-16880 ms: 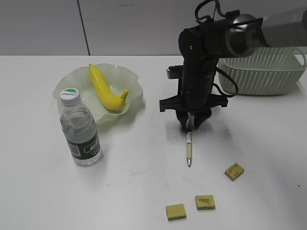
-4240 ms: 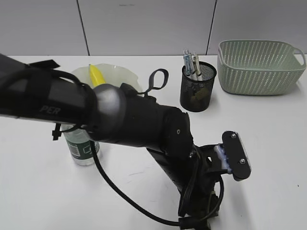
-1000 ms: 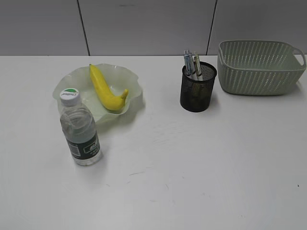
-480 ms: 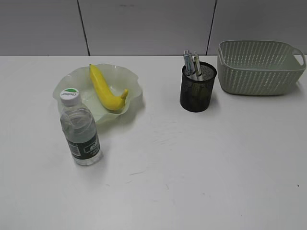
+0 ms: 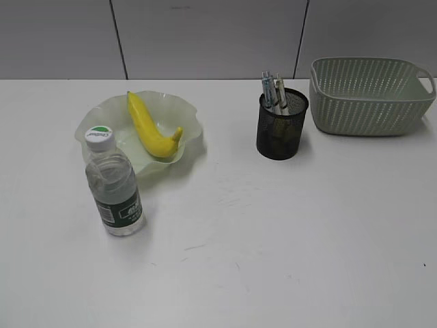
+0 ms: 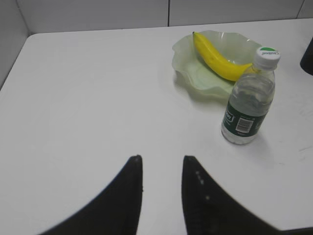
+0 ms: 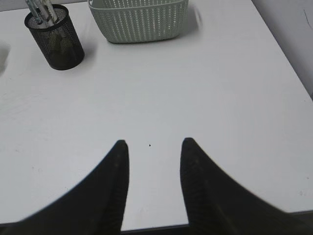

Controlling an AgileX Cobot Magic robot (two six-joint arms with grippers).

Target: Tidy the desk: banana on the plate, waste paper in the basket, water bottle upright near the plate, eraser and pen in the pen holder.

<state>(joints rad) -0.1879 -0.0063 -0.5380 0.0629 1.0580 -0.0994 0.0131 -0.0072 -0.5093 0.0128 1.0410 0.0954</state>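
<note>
We see the banana [image 5: 153, 127] lying on the plate [image 5: 102, 116], with the water bottle [image 5: 114, 186] upright just beside it. Several pens [image 5: 272, 89] stand in the pen holder [image 5: 281, 128], near the basket [image 5: 369, 94]. Left gripper [image 6: 162, 160] and right gripper [image 7: 151, 143] hold their jaws spread over the desk [image 5: 307, 232], gripping nothing.

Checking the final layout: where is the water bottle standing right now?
In the exterior view the water bottle stands upright on the left of the desk, just in front of the plate holding the banana.
</note>
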